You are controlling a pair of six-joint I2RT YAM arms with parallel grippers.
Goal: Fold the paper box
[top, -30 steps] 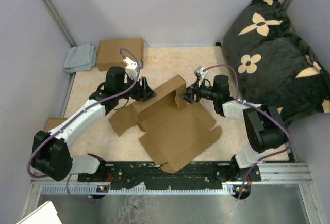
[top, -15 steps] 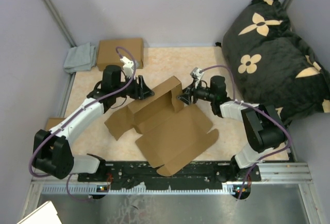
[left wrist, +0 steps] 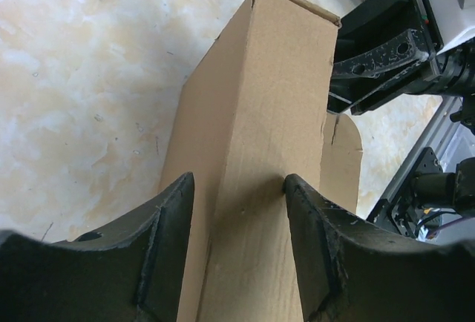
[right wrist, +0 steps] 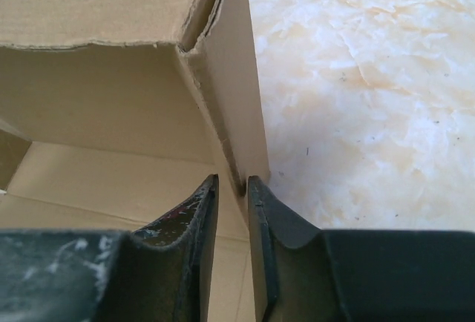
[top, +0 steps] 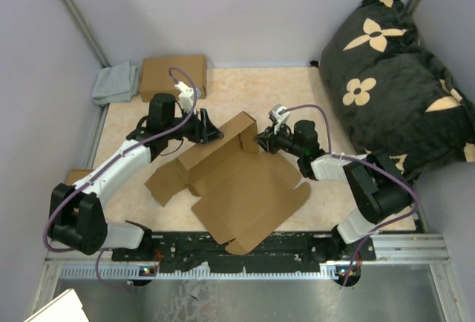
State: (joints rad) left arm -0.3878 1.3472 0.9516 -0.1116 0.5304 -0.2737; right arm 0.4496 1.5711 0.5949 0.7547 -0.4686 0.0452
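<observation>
The paper box (top: 245, 188) is a brown cardboard blank lying mid-table with its far wall and one side flap raised. My left gripper (top: 214, 133) is at the raised wall's middle. In the left wrist view its jaws (left wrist: 237, 188) stand apart with the wall's broad face (left wrist: 274, 114) between them, and the right fingertip (left wrist: 297, 188) touches the cardboard. My right gripper (top: 260, 141) is at the wall's right corner. In the right wrist view its jaws (right wrist: 231, 185) are pinched on the thin upright side flap (right wrist: 237, 99).
A black cushion with tan flowers (top: 393, 70) fills the right side. A flat brown cardboard piece (top: 173, 76) and a grey cloth (top: 115, 83) lie at the back left. Another cardboard scrap (top: 74, 177) lies at the left edge. The arms' mounting rail (top: 245, 251) runs along the front.
The box has slid left and slightly toward the rail, and the right gripper moved left with it. The right gripper has stayed on the side flap.
</observation>
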